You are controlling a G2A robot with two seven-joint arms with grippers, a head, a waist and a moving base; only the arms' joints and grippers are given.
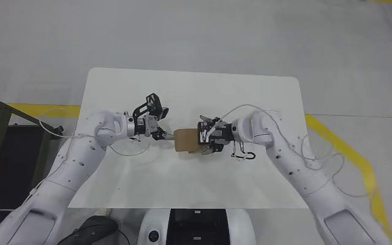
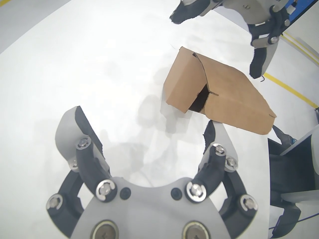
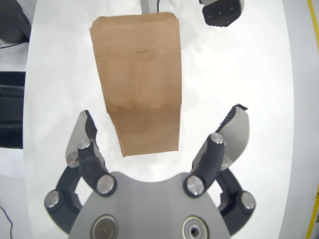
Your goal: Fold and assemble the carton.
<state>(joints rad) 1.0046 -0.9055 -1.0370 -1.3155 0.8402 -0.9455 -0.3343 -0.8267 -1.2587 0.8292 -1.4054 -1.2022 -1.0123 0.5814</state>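
A white bench [image 1: 245, 98] is standing on a grey floor [image 1: 184, 30] with yellow lines [image 1: 43, 111]. A plain brown carton [image 1: 184, 140] is lying between the left jaws and right jaws, both standing open.

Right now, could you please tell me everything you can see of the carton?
The carton is a small box of plain brown cardboard, lying on the white table between two open grippers. Its panels are folded up, but one end flap stands ajar, leaving a dark gap. The right gripper hangs over one end, apart from it; a left gripper fingertip sits at the other, contact unclear.
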